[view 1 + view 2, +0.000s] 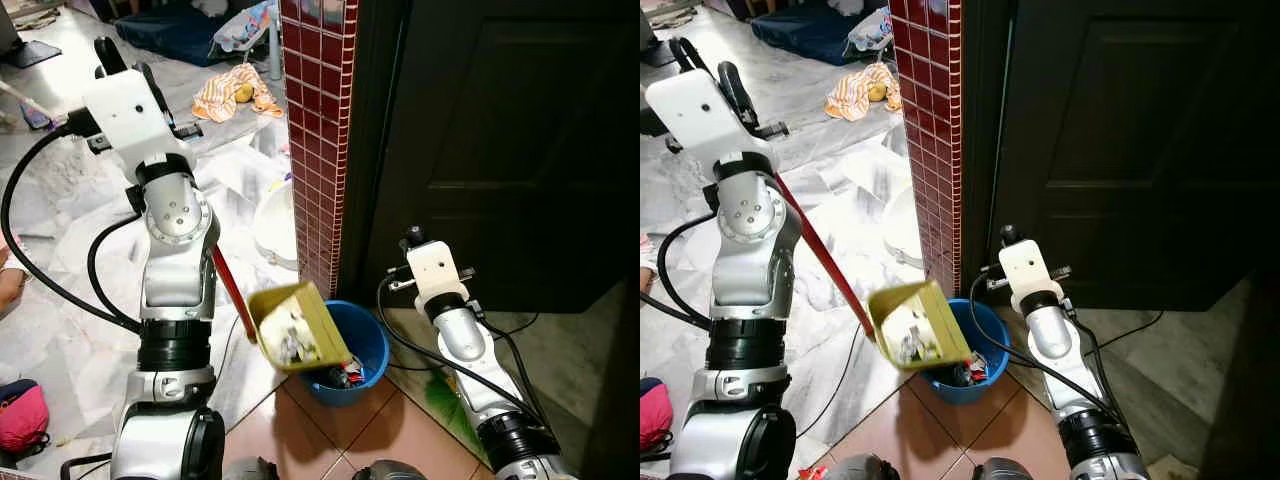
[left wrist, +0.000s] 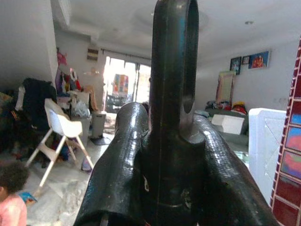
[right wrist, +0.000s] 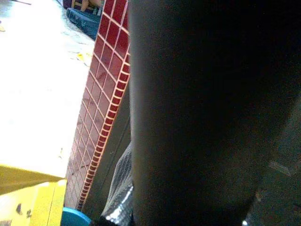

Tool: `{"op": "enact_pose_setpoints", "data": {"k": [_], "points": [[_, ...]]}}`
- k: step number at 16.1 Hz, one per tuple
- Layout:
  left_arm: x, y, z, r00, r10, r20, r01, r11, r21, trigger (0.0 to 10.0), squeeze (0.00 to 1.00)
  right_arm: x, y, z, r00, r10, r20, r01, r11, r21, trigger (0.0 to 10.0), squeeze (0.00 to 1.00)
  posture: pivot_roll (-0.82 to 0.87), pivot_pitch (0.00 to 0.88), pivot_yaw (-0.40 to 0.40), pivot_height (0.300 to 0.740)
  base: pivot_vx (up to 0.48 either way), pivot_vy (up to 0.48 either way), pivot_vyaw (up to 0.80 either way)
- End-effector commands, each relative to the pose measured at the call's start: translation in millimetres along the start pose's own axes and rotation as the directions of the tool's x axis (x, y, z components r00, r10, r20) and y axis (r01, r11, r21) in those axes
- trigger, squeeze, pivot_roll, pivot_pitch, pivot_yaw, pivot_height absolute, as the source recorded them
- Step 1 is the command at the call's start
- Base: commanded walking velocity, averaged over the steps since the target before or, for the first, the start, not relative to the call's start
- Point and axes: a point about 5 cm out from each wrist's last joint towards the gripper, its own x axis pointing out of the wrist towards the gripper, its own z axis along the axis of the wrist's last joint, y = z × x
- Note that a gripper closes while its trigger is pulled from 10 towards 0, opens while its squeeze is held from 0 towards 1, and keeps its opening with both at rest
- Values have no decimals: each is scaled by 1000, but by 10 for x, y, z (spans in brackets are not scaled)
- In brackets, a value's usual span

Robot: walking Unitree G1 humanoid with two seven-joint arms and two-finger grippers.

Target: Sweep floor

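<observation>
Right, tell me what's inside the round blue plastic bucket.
The blue bucket holds mixed litter, red and dark scraps near its front. The tilted yellow dustpan covers the rest.

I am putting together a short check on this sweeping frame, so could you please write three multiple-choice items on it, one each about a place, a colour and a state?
1. Where is the dustpan?
A. Flat on the marble floor
B. Above the bucket, by the tiled pillar
C. Leaning on the dark door

2. What colour is the bucket?
A. Blue
B. White
C. Red

3. What state is the dustpan in?
A. Tilted, with litter in it
B. Swept clean and level
C. Upside down on the floor

Answers:
1. B: in the eye views the pan hangs over the bucket's rim at the foot of the pillar.
2. A: its rim and wall show blue.
3. A: it slopes toward the bucket on its red handle, held by the left gripper, with pale scraps inside.
</observation>
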Motion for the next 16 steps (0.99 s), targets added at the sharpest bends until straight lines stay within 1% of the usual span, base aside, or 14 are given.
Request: {"op": "enact_pose_setpoints", "data": {"k": [1, 2, 3, 5, 6, 7, 8, 9, 10, 11, 13, 14, 15, 16], "points": [[51, -81, 242, 990, -25, 138, 26, 1000, -2, 10000, 0, 63, 4, 108, 999, 1, 47, -1, 1000, -5, 10000, 0, -67, 0, 59, 740, 0, 0, 0], [27, -122, 264, 988, -36, 152, 37, 999, -2, 10000, 0, 70, 12, 116, 999, 1, 49, -1, 1000, -4, 10000, 0, -66, 0, 61, 740, 0, 0, 0], [-30, -207, 258, 984, -79, 161, 81, 997, -5, 10000, 0, 73, 20, 122, 999, 1, 53, -1, 1000, -1, 10000, 0, -63, 0, 62, 740, 0, 0, 0], [-149, -338, 201, 980, -137, 148, 140, 990, -13, 10000, 0, 78, 29, 127, 999, 0, 54, 0, 1000, 0, 10000, 0, -65, 0, 66, 740, 0, 0, 0], [-249, -436, 169, 974, -177, 139, 182, 983, -29, 10000, 0, 80, 31, 133, 998, -2, 57, 2, 1000, 1, 10000, 0, -67, 0, 68, 740, 0, 0, 0], [-326, -527, 150, 966, -224, 126, 231, 972, -46, 10000, 0, 82, 26, 133, 998, -6, 57, 6, 1000, 1, 10000, 0, -67, 0, 69, 740, 0, 0, 0], [-395, -646, 158, 939, -314, 141, 326, 943, -73, 10000, 0, 86, 23, 134, 998, -11, 57, 11, 1000, 2, 10000, 0, -66, 0, 75, 740, 0, 0, 0], [-410, -667, 159, 933, -328, 151, 341, 938, -69, 10000, 0, 87, 25, 135, 998, -12, 57, 12, 1000, 2, 10000, 0, -66, 0, 77, 740, 0, 0, 0], [-490, -746, 176, 895, -409, 176, 427, 901, -79, 10000, 0, 87, 26, 134, 998, -15, 57, 15, 1000, 3, 10000, 0, -66, 0, 79, 740, 0, 0, 0], [-550, -794, 183, 866, -460, 195, 481, 874, -76, 10000, 0, 89, 27, 137, 998, -19, 58, 19, 1000, 4, 10000, 0, -66, 0, 80, 740, 0, 0, 0], [-713, -904, 232, 753, -606, 256, 641, 764, -76, 10000, 0, 90, 42, 149, 998, -19, 62, 19, 1000, 6, 10000, 0, -66, 0, 79, 740, 0, 0, 0], [-745, -922, 239, 730, -630, 266, 666, 743, -68, 10000, 0, 91, 44, 154, 998, -18, 64, 18, 1000, 6, 10000, 0, -63, 0, 78, 740, 0, 0, 0], [-819, -947, 245, 672, -684, 285, 724, 688, -54, 10000, 0, 86, 45, 152, 998, -17, 66, 17, 1000, 5, 10000, 0, -64, 0, 79, 740, 0, 0, 0], [-916, -961, 228, 604, -742, 293, 783, 620, -43, 10000, 0, 83, 32, 140, 998, -18, 64, 18, 1000, 2, 10000, 0, -66, 0, 82, 740, 0, 0, 0]]}}
